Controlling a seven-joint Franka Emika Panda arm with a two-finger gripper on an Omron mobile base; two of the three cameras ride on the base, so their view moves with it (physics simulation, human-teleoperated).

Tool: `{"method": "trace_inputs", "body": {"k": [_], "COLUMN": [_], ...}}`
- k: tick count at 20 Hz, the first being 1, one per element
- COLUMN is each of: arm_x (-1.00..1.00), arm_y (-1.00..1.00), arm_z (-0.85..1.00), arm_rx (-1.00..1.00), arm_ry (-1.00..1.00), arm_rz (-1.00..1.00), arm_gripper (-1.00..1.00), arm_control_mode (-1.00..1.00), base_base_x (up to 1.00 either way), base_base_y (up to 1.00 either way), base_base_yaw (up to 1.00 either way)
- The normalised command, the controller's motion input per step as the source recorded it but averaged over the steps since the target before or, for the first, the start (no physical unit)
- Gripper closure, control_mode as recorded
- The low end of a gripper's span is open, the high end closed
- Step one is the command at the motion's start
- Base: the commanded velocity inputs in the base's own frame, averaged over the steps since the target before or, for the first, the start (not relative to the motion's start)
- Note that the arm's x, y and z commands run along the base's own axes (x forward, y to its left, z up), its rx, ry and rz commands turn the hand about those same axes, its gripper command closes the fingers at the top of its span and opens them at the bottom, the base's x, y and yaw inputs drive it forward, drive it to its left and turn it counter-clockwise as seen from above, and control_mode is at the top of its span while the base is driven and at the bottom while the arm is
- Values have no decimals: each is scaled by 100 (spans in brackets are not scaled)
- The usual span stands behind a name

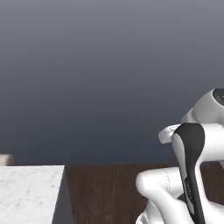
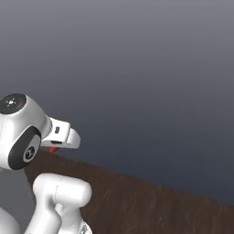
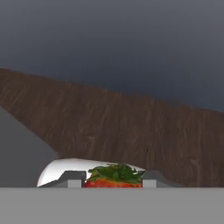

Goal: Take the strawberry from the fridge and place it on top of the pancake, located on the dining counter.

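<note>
Your claw [image 3: 113,183] is clamped on the strawberry [image 3: 114,177]: in the hand view the red fruit with its green leafy cap sits squarely between the two grey fingertips [image 3: 72,178] at the bottom of the picture, touching both. Behind it a white rounded part shows, and beyond that the dark brown wooden floor [image 3: 131,127] runs up to a plain dark grey wall [image 3: 113,43].

In the right base view you can catch a small red speck of the strawberry [image 2: 54,149] just under the white hand of the arm, which is folded up close to the base at the left of that picture. The fruit hangs in the air above the floor [image 2: 151,201], not resting on anything.

In the left base view the corner of the white marble-look dining counter [image 1: 28,192] lies at the lower left, well apart from the arm at the lower right. A small pale tan thing [image 1: 6,160] peeks in at the left edge just beyond the counter; you cannot tell what it is.
</note>
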Motion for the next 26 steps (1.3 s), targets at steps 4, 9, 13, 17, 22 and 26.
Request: {"method": "trace_inputs", "body": {"k": [4,9,13,17,22,26], "arm_x": [0,0,0,0,0,0], "arm_y": [0,0,0,0,0,0], "arm_z": [0,0,0,0,0,0], "arm_rx": [0,0,0,0,0,0], "arm_ry": [0,0,0,0,0,0], "arm_rz": [0,0,0,0,0,0], "arm_gripper": [100,100,100,100,100,100], "arm_control_mode": [100,100,100,100,100,100], "base_base_x": [100,100,100,100,100,100], "base_base_y": [-8,-12,-16,-18,-15,-11], "base_base_yaw": [54,61,63,63,62,62]}}
